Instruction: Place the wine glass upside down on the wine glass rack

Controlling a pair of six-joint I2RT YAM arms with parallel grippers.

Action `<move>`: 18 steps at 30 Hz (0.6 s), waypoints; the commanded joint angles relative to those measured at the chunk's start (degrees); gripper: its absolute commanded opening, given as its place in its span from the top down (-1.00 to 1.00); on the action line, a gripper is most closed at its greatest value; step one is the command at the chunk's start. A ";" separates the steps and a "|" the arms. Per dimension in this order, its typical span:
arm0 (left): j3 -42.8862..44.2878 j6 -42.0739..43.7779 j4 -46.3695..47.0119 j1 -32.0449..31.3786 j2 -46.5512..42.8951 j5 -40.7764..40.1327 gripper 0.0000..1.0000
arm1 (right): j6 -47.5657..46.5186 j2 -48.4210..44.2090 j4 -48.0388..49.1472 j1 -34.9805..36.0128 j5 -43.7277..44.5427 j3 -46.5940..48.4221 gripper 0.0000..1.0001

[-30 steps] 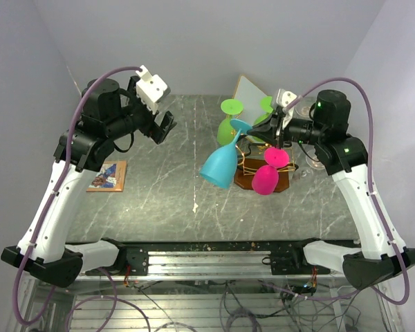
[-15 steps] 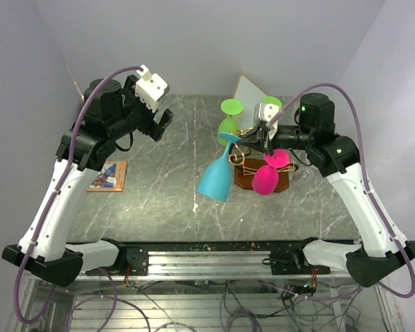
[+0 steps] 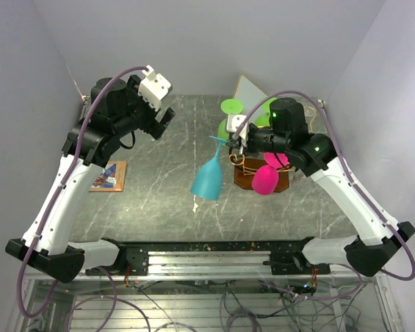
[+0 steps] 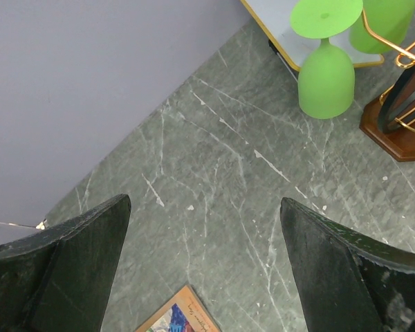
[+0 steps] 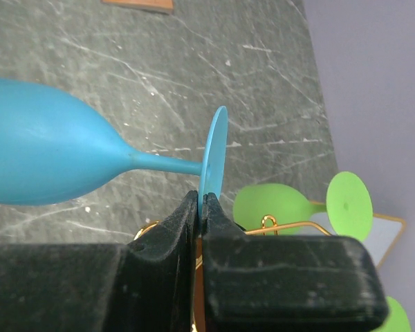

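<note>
This looks like a robotics lab test cell. A left arm [image 3: 55,200] and a right arm [image 3: 360,200] are bolted to an aluminium rail [image 3: 207,257] at 6 o'clock of a grey marble-patterned desk [image 3: 159,194]. Plain lavender walls [image 3: 194,48] box it in from 9 to 3 o'clock. Loose cables [image 3: 228,304] tangle beneath the rail.

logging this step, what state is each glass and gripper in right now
blue wine glass: in the air, tilted bowl-down, not yet hung
right gripper: shut on its foot
left gripper: open, empty
pink glass: upside down at the wine glass rack
green glass: upside down beside the rack
</note>
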 commanded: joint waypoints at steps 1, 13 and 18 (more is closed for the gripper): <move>0.23 0.82 1.74 -0.15 0.72 -1.75 -0.99 | -3.10 0.54 2.00 2.27 10.42 -1.07 1.00; 1.08 1.29 1.52 -0.14 2.05 -2.38 -0.99 | -8.55 2.25 4.11 7.62 25.78 -3.80 1.00; 1.14 1.42 1.52 -0.14 2.57 -2.59 -0.99 | -9.85 1.62 4.45 8.30 28.67 -4.13 1.00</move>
